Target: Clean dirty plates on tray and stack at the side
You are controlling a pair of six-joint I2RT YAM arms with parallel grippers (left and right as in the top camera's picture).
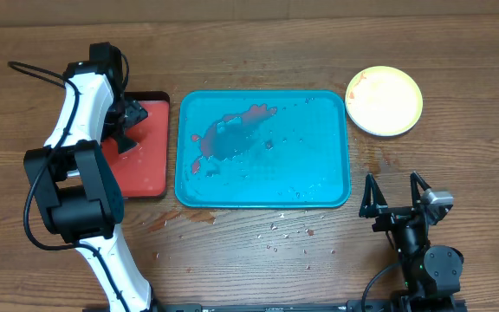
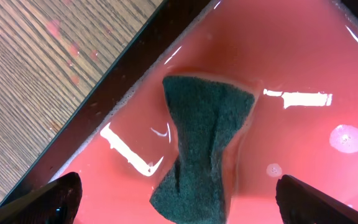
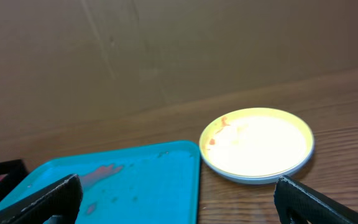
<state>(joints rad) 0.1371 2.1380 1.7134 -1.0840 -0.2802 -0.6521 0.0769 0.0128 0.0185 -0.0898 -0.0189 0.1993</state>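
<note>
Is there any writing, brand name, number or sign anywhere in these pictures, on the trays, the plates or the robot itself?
No text can be read in any view.
The turquoise tray, the plates, the red tray, the sponge, the left arm and the right arm show no visible print, label or number.

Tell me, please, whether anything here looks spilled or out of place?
Yes. Red sauce smears the left half of the turquoise tray, specks lie on the table before it, and the yellow-green plate has red traces at its rim.
</note>
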